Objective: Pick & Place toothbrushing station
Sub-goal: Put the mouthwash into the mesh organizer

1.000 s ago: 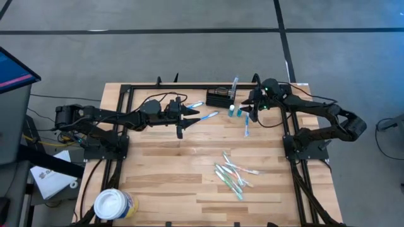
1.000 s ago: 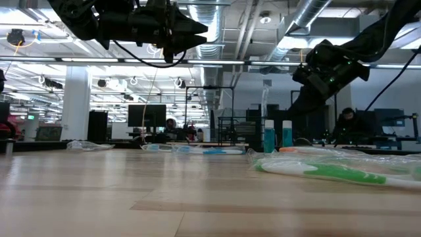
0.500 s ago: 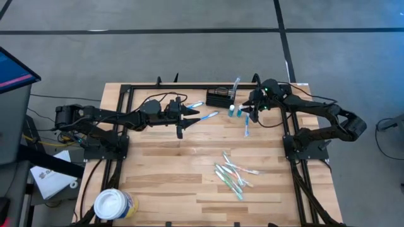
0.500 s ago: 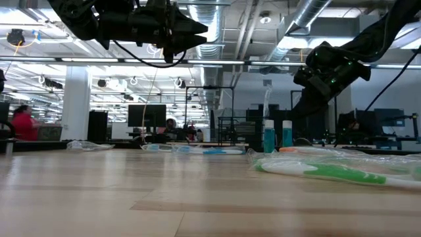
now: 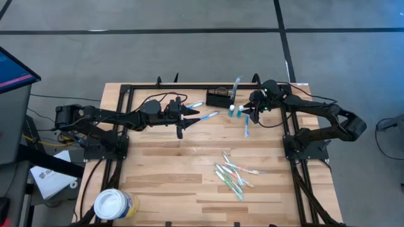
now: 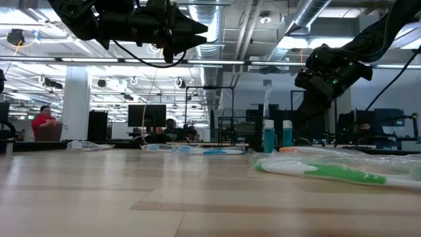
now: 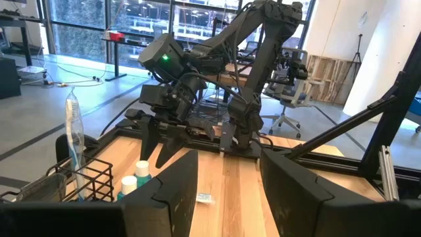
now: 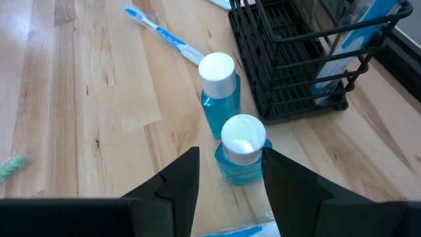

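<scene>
Since a second ago the right gripper (image 5: 250, 111) has edged slightly toward the near side of the two blue bottles; the left arm has not moved, and in the room behind the counter a person in red now sits at the far left.

The wooden counter (image 5: 177, 164) carries everything. The left gripper (image 5: 187, 120) hangs above its middle back area, fingers apart and empty. The right gripper hovers over the blue bottles (image 8: 231, 131), fingers apart, one on each side of the nearer white cap, not gripping it.

The white tub (image 5: 115, 204) stands at the front left corner. The black wire caddy (image 5: 220, 98) sits at the back edge, just beside the bottles, with a wrapped toothbrush (image 5: 235, 87) standing in it. A pile of toothbrushes (image 5: 231, 175) lies front right.
</scene>
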Controlling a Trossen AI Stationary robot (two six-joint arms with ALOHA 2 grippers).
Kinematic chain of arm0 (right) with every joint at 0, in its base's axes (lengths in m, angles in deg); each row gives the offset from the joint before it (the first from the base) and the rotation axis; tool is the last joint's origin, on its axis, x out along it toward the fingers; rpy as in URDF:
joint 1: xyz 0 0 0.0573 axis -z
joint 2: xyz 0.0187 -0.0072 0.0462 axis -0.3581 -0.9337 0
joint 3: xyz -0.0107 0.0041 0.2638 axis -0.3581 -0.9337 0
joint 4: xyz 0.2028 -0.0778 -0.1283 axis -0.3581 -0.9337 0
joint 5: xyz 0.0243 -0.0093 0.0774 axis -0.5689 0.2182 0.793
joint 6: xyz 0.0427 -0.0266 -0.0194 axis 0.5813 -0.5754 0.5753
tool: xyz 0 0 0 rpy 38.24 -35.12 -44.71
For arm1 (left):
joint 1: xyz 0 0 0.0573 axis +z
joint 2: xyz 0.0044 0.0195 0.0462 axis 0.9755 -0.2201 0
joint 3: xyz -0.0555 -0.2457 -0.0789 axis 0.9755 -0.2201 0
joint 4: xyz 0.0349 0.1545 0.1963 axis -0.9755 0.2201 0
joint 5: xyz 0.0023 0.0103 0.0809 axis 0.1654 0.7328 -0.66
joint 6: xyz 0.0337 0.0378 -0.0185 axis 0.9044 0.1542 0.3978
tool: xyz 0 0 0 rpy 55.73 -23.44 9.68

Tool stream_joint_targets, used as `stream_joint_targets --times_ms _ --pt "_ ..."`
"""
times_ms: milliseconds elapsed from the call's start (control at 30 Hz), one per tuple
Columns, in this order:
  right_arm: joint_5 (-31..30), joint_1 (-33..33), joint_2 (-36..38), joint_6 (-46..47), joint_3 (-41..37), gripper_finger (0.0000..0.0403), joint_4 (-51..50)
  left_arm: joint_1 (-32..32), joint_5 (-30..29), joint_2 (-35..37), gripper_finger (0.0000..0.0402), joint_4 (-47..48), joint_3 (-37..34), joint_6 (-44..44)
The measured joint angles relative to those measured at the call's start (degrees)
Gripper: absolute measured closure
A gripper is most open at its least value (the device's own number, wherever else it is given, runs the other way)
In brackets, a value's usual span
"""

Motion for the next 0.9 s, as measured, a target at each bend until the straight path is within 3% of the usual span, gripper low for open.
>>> stream_joint_targets --times_ms 233,533,900 --pt "-1.95 0.0 -0.02 -1.45 1.07 0.0249 -0.96 0.0 0.0 0.0 0.0245 0.0 0.0 0.0" --pt "-5.26 -2.34 -0.02 -3.58 9.15 0.0249 -13.36 0.0 0.0 0.0 0.0245 0.0 0.0 0.0" --pt "-15.73 -8.22 -0.02 -6.42 16.64 0.0249 -23.6 0.02 0.0 0.0 0.0245 0.07 0.0 0.0"
